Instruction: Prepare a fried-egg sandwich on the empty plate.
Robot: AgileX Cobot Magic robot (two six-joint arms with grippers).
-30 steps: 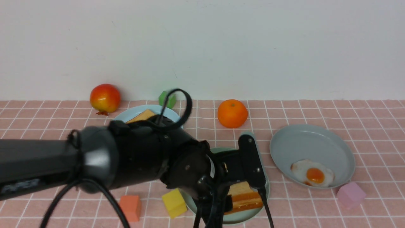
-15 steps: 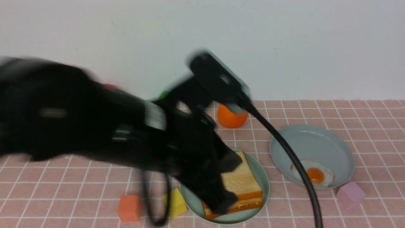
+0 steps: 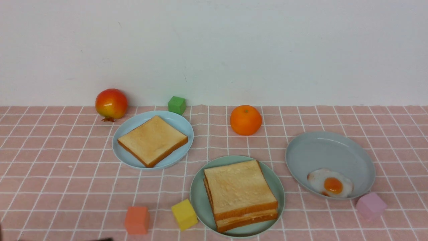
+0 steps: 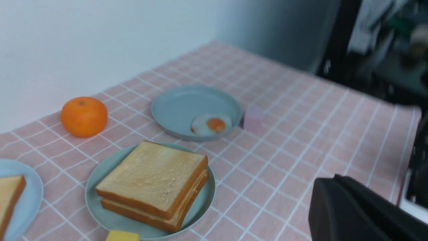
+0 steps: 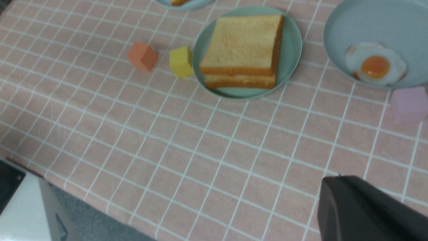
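Sandwich [image 3: 240,194] stacked on mint-green plate [image 3: 200,201]: two toast slices, pale filling between. Second fried egg [image 3: 330,186] on grey-blue plate [image 3: 329,150]. Both end effectors clenched, empty, withdrawn. Task looks complete.

No legible txt or labels.

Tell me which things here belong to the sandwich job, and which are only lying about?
For the job:
- mint-green plate
- stacked toast
- fried egg
- single toast slice

Lying about:
- pomegranate
- orange
- green, yellow, orange-red, pink blocks
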